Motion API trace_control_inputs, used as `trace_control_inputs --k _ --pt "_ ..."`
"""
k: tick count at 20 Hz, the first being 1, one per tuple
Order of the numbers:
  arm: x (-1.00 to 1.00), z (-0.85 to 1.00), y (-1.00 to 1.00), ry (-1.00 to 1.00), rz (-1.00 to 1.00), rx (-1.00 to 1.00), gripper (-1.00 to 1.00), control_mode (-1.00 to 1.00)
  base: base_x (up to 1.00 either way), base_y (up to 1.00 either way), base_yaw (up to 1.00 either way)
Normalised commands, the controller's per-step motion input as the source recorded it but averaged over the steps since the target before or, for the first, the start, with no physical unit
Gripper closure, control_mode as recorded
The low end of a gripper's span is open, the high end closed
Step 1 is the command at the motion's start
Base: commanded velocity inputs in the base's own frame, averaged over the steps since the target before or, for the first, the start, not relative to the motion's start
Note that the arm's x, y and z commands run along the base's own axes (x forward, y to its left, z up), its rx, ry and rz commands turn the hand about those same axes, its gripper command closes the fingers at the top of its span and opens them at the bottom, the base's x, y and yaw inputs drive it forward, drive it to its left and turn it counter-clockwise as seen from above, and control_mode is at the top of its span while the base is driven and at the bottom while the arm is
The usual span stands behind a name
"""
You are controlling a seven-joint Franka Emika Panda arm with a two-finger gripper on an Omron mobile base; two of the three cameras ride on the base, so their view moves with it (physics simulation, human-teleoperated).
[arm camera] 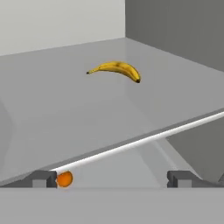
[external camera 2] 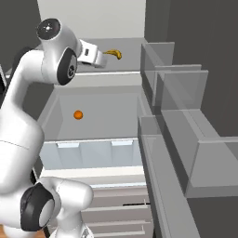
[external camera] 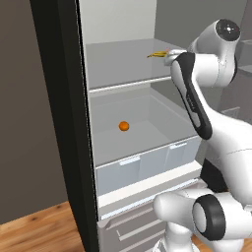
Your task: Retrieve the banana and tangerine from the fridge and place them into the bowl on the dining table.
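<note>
A: Gripper [arm camera: 112, 178] spread to full width, fingertips [arm camera: 43, 178] far apart at the bottom of the hand view. Nothing between them, nothing touched.

B: Placed where, against the fridge [external camera: 64, 123]?

A: Inside the open fridge, level with the upper shelf [arm camera: 65, 113], near its front edge. Seen in the right base view as a white hand reaching toward the back of the shelf.

B: And the banana [arm camera: 116, 70]?

A: Lying flat on that upper shelf, deeper in than the gripper, well apart from the fingertips. Curved, yellow, dark at the tips. Also seen in the left base view [external camera: 158, 53], just past the hand, and in the right base view [external camera 2: 114, 54].

B: Tangerine [external camera: 124, 126]?

A: Down on the lower shelf [external camera: 142, 133] of the fridge, below the banana's shelf, sitting alone, apart from the walls. In the hand view, glimpsed below the upper shelf's front edge, beside one fingertip [arm camera: 64, 179]. In the right base view, left of centre on that shelf [external camera 2: 78, 114].

B: Below that?

A: Pale drawers [external camera: 147, 165] under the tangerine's shelf, shut.
</note>
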Motion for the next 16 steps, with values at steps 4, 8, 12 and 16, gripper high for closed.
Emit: trace_control_inputs --k 4,8,12,16 --pt "0.21 0.06 -0.36 0.12 -0.03 0.00 -1.00 -1.00 0.00 0.00 0.00" --pt "0.48 0.00 -0.07 0.06 0.00 0.00 -1.00 -1.00 0.00 0.00 0.00" --pt "0.46 -0.11 0.00 0.00 0.00 -0.01 -1.00 -1.00 0.00 0.00 0.00" --pt "0.39 -0.27 0.00 -0.03 0.01 -0.03 -1.00 -1.00 0.00 0.00 0.00"
